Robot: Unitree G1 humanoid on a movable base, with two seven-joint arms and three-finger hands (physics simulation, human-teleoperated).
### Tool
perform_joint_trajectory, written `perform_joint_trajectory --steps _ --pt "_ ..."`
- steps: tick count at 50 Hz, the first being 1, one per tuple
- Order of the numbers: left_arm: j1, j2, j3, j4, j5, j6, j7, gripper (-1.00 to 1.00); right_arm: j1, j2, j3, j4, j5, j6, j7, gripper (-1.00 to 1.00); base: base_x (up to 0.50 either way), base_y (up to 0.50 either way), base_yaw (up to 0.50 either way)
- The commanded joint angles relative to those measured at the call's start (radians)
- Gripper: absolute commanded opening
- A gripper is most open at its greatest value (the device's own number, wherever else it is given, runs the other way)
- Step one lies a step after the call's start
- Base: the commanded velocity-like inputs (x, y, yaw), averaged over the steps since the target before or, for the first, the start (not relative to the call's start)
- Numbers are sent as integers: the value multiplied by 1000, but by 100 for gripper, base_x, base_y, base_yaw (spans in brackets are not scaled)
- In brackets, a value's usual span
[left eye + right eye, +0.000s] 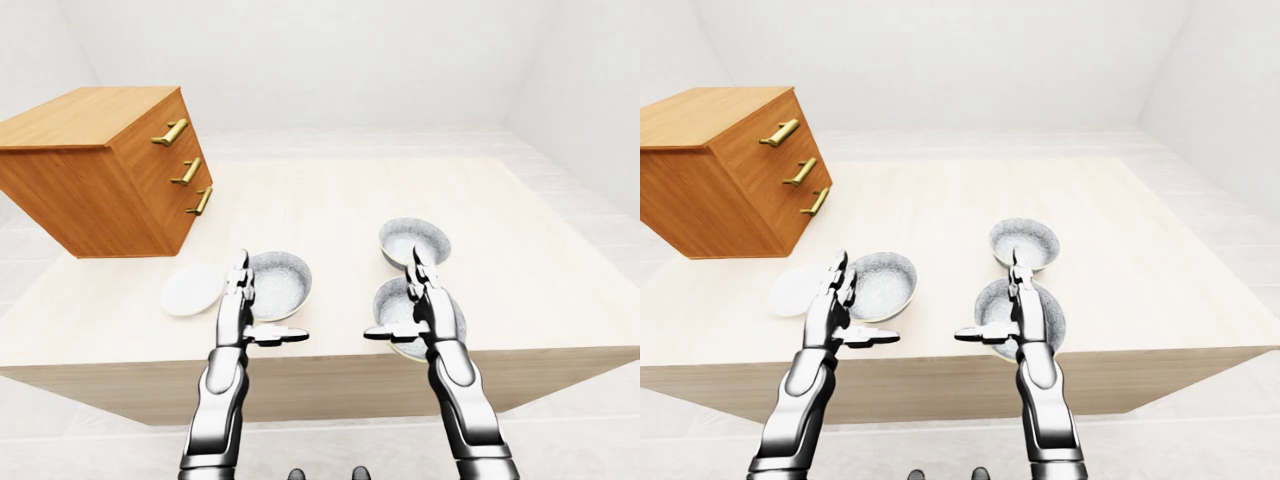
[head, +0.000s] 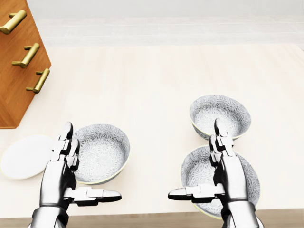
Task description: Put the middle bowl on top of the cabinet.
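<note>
1. The table [image 1: 330,210] carries everything; the cabinet [image 1: 90,190] stands at its left end, cut off in the head view.
2. The middle bowl [image 2: 194,171], I judge, lies beside my left hand, partly hidden. It looks stiff, smooth and breakable, so I would take its rim.
3. My left hand [image 2: 59,173] and the right one are spread wide, holding nothing.

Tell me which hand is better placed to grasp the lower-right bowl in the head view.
Right, probably: the open right hand hangs over the lower-right bowl, while the left hand stands beside the leftmost bowl, nearer the cabinet.
</note>
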Motion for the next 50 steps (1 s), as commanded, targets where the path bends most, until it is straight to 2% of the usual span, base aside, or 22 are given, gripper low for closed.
perform_joint_trajectory --steps 1,2,3,10,18,24,30,40,50 --pt "-21 14 24 -15 -13 22 -26 100 -19 -19 -35 -69 9 71 14 100 0 0 0" --pt "-27 16 28 -50 -20 55 -26 100 -25 -22 -37 -99 10 71 15 100 0 0 0" --pt "-35 20 34 -83 -27 76 -26 100 -36 -27 -36 -116 7 71 20 100 0 0 0" --pt "-67 37 62 -308 -43 76 -11 100 -65 -48 -62 -256 13 71 38 100 0 0 0" --pt "-67 47 80 -507 -54 76 -15 100 -52 -53 -98 -363 7 71 45 100 0 0 0" --pt "-79 54 120 -482 -56 76 -21 100 -114 -66 -117 -448 14 71 49 100 0 0 0" --pt "-182 80 174 -577 -105 76 2 100 -197 -80 -128 -509 23 71 33 100 0 0 0" --pt "-280 119 185 -608 -133 76 43 100 -277 -102 -132 -569 46 71 32 100 0 0 0" --pt "-309 147 191 -623 -151 76 57 100 -286 -111 -127 -572 52 71 44 100 0 0 0"
